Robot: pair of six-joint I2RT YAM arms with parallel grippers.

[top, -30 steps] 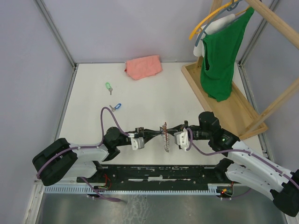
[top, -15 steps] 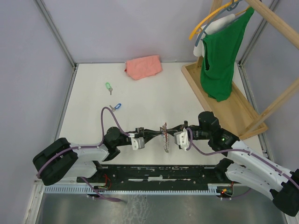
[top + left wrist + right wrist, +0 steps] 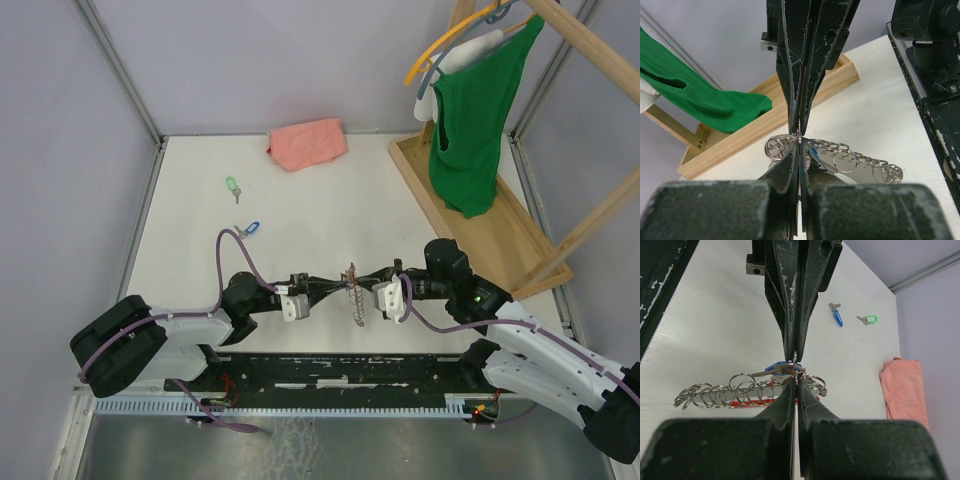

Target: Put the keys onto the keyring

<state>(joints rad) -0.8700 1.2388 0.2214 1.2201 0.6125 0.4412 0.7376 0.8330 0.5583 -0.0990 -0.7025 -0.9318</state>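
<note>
A blue-headed key (image 3: 776, 371) lies against the end ring of the ring chain (image 3: 735, 391), its blade pointing back along the chain. Its head sits just beside the point where the two sets of fingertips meet. Whether it is threaded on a ring or only resting there cannot be told.

The left gripper (image 3: 798, 150) and right gripper (image 3: 795, 387) face each other tip to tip over that same end of the chain. Both pairs of jaws are pressed together with no gap. A thin loop of wire shows right at the meeting tips; which gripper pinches it cannot be told. A red strip (image 3: 767, 398) lies under the rings.

A loose blue key (image 3: 250, 228) lies on the table (image 3: 330, 210) well beyond the chain and to its left, and a green key (image 3: 232, 186) lies farther off the same way. A pink cloth (image 3: 307, 143) is far beyond the chain. A green shirt (image 3: 472, 120) hangs over a wooden tray (image 3: 500, 235) to the chain's right.

Nothing has shifted since a second ago: arms, chain and keys sit where they were.
</note>
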